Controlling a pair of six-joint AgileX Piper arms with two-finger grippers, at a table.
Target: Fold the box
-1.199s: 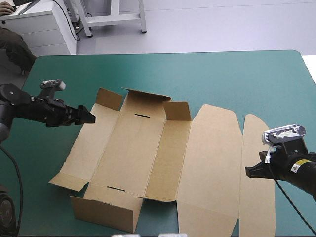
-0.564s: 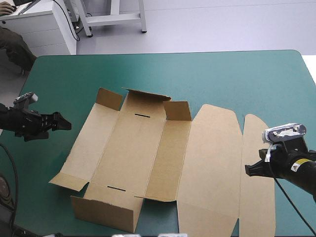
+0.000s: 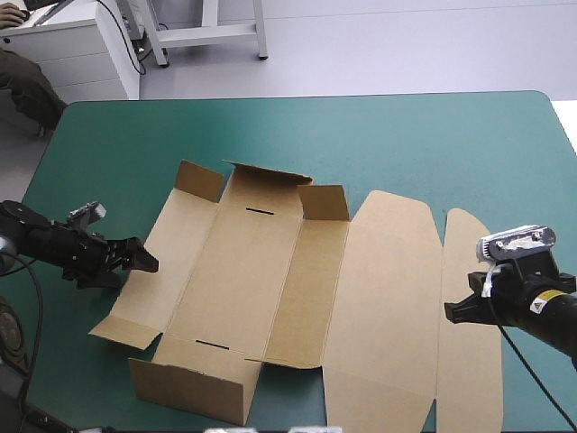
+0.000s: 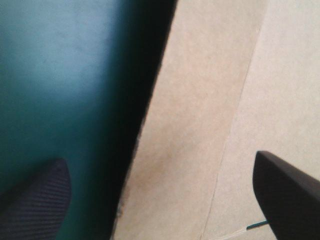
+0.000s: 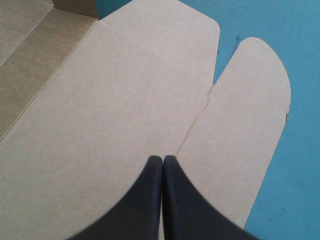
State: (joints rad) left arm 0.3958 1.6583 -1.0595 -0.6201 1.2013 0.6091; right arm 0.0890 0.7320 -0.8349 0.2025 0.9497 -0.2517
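Left gripper (image 3: 147,263) mid-left, fingers spread apart, tips just beside box (image 3: 261,271) left flap; contact unclear, wrist view blurry. Box mostly flat at centre of teal-green table (image 3: 433,144), bottom edge cut off. Right gripper (image 3: 449,312) lower right, fingers pressed together, over rightmost flap crease.

Teal-green table (image 3: 406,135), the brown box (image 3: 257,271) mostly flat across its middle.

beyond the teal-green table (image 3: 406,135) lie a pale floor (image 3: 406,45), a white cabinet (image 3: 86,50) and white frame legs (image 3: 213,36).
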